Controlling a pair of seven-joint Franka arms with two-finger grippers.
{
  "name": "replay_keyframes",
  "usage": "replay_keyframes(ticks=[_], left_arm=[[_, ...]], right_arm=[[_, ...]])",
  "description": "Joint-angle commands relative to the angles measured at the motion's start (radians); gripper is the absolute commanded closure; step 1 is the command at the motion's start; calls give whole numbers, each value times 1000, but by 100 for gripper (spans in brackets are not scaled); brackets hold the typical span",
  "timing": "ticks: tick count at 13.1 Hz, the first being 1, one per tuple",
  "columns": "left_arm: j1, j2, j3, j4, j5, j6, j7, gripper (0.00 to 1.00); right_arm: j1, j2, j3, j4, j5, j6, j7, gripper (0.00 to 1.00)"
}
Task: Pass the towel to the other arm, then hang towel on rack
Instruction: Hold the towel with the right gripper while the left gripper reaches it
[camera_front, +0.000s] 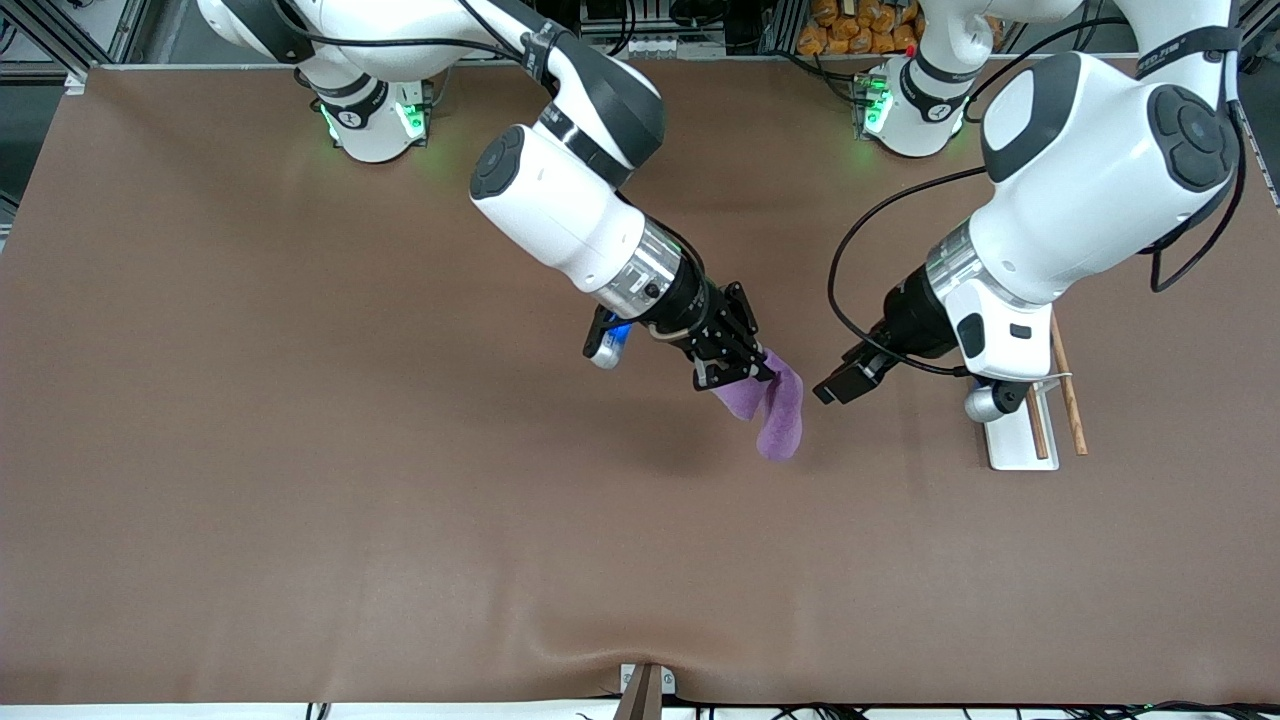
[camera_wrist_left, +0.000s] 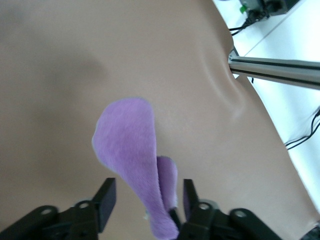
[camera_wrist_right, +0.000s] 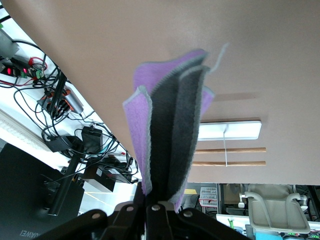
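A brown mat (camera_front: 300, 450) covers the whole table, smooth but for a soft fold near its front edge where a small metal bracket (camera_front: 645, 685) clamps it. Along the top of the front view, past the table's edge, stand dark metal frame bars (camera_front: 60, 30) and a heap of orange-yellow packets (camera_front: 860, 25). The right wrist view shows a tangle of black cables and power strips (camera_wrist_right: 55, 100) on a white floor, and the left wrist view shows an aluminium rail (camera_wrist_left: 275, 67) at the table's edge over a white floor (camera_wrist_left: 295, 115).

Fuzzy cloth towel (camera_front: 778, 410), wooden-rodded rack (camera_front: 1040, 425), seemingly matt table (camera_front: 300, 450)
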Motion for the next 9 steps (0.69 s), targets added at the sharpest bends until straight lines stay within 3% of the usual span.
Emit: replay_keyframes(ticks=[1, 9], left_arm=[[-20, 11, 6, 26, -60, -4, -160, 50], [-40, 26, 7, 21, -65, -7, -338, 55]], right_arm=[[12, 4, -16, 8, -19, 5, 25, 100], [14, 4, -17, 8, -20, 2, 25, 100]])
